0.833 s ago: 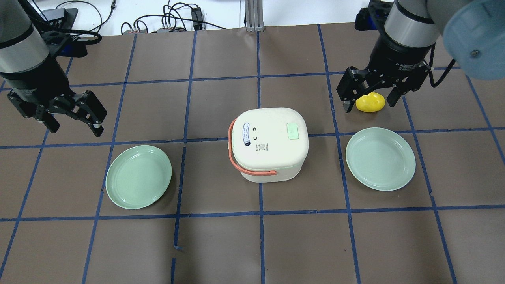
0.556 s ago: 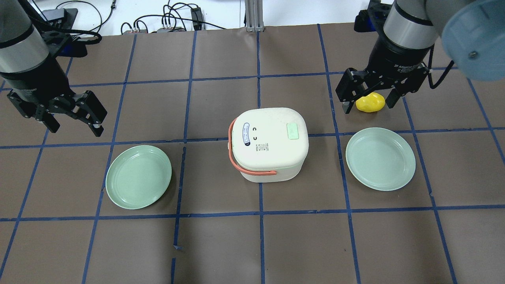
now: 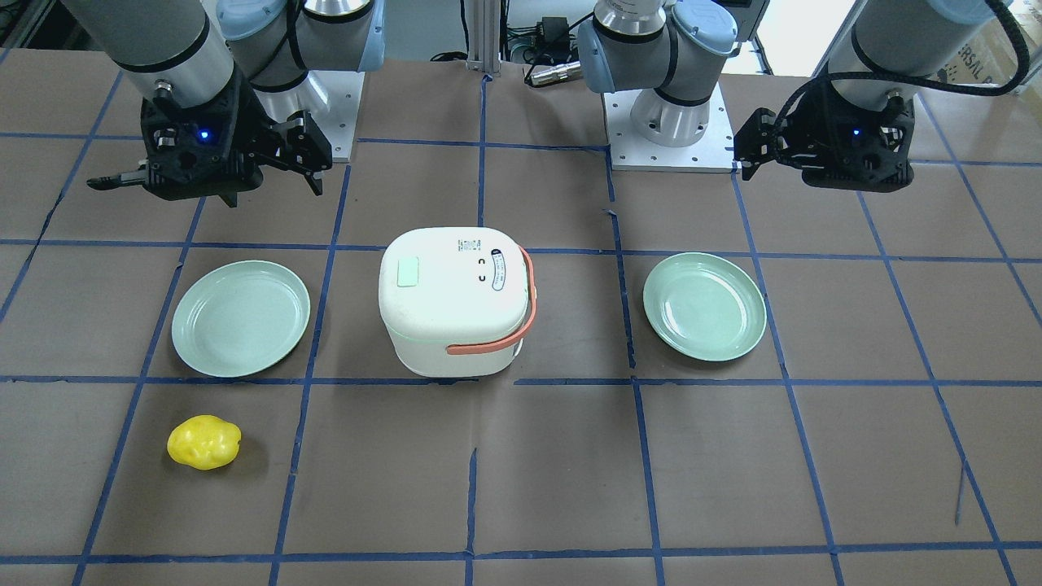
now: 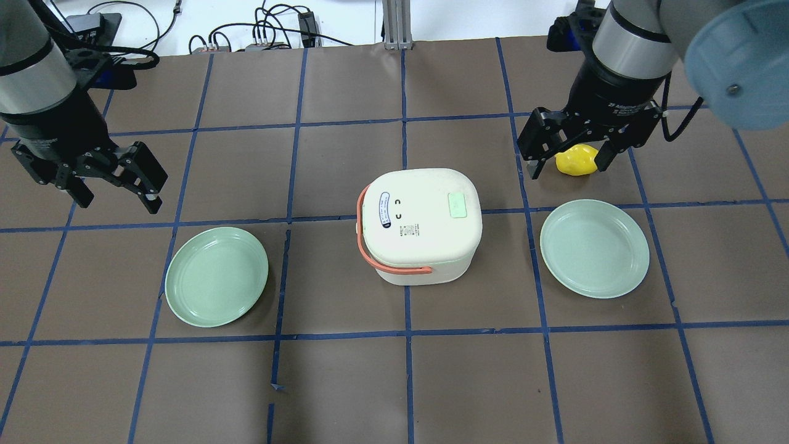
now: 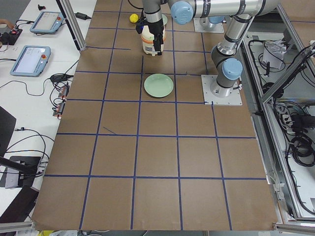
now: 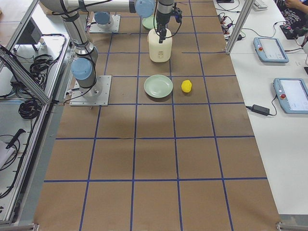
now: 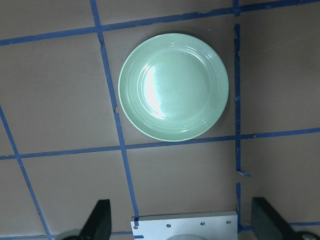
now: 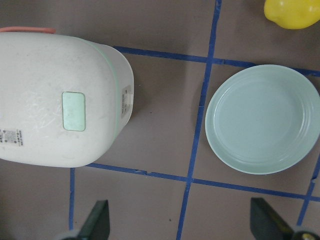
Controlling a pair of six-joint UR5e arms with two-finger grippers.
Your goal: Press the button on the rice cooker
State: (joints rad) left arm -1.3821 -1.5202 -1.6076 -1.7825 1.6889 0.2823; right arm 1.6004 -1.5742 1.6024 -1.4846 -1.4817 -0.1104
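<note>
The white rice cooker [image 4: 419,225] with an orange handle stands mid-table; its pale green button [image 4: 457,204] is on the lid's right side. It also shows in the front view [image 3: 452,301] and in the right wrist view [image 8: 55,100], with the button [image 8: 73,111] left of centre. My right gripper [image 4: 567,165] is open and empty, held high, to the right of the cooker and farther back, apart from it. My left gripper [image 4: 117,197] is open and empty, high at the far left. In the front view the right gripper [image 3: 207,183] is on the left.
A yellow lemon-like fruit [image 4: 576,160] lies on the table under the right gripper's line of sight. A green plate [image 4: 594,248] lies right of the cooker and another green plate [image 4: 216,276] lies left of it. Blue tape lines grid the brown table.
My right gripper has shifted slightly left, toward the cooker. The left arm, cooker, plates and fruit have not moved.
</note>
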